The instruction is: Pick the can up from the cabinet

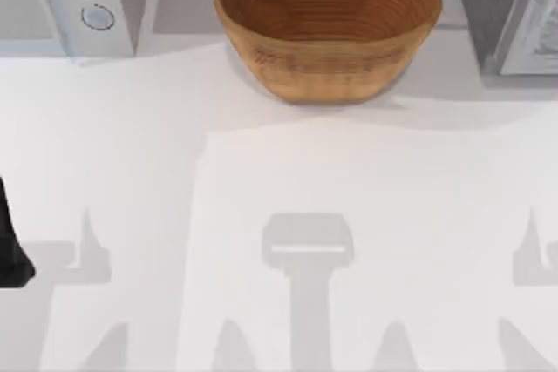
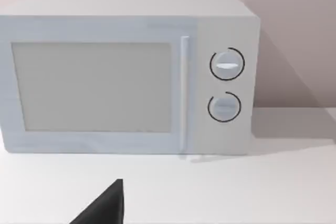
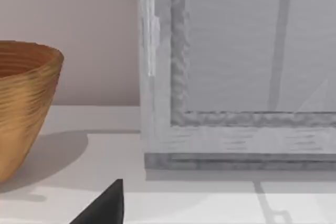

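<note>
At the back edge of the white counter (image 1: 288, 180) a ribbed wooden bowl (image 1: 329, 23) sat near the middle, its far rim cut off by the top view's frame. In the back left corner stood a pale microwave (image 2: 126, 74) with two round dials (image 2: 226, 64), one above the other, beside its closed door; from above I saw just its dial end. In the back right corner stood the grey cabinet (image 3: 236, 72), cropped in the top view, and in my right wrist view showing a closed, framed front panel with its top and far side out of frame. I could not make out the can anywhere, so where it was I could not tell. My left arm (image 1: 10, 246) was a dark shape clipped by the top view's left edge. A dark finger (image 2: 105, 208) showed low in the left wrist view, and another finger (image 3: 105, 208) low in the right wrist view, so I could not tell how far either pair of jaws stood open or whether they held anything.
</note>
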### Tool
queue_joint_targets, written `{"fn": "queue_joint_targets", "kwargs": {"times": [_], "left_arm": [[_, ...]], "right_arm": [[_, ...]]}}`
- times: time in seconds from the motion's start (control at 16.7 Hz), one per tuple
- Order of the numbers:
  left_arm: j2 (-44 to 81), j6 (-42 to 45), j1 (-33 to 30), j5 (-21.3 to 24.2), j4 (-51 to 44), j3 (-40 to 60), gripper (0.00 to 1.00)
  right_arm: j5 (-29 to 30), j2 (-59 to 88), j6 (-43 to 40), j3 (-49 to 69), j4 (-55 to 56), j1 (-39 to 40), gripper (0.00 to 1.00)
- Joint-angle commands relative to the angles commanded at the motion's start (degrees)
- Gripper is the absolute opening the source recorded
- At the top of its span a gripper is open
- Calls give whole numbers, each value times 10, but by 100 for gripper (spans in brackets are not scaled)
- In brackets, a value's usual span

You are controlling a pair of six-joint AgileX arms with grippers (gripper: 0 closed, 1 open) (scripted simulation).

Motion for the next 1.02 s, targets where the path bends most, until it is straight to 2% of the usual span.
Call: {"fn": "queue_joint_targets", "kwargs": {"times": [0.24,0.42,0.66,1.02], "left_arm": [[0,0,0,0,0,0,100],[0,0,0,0,0,0,100],[0,0,0,0,0,0,100],[0,0,0,0,0,0,100]], "right_arm": [[1,15,0,18,-4,3,100],[9,73,1,90,-20,13,100],[29,204,3,255,-62,31,100],[68,450,6,573,-141,61,100]]}}
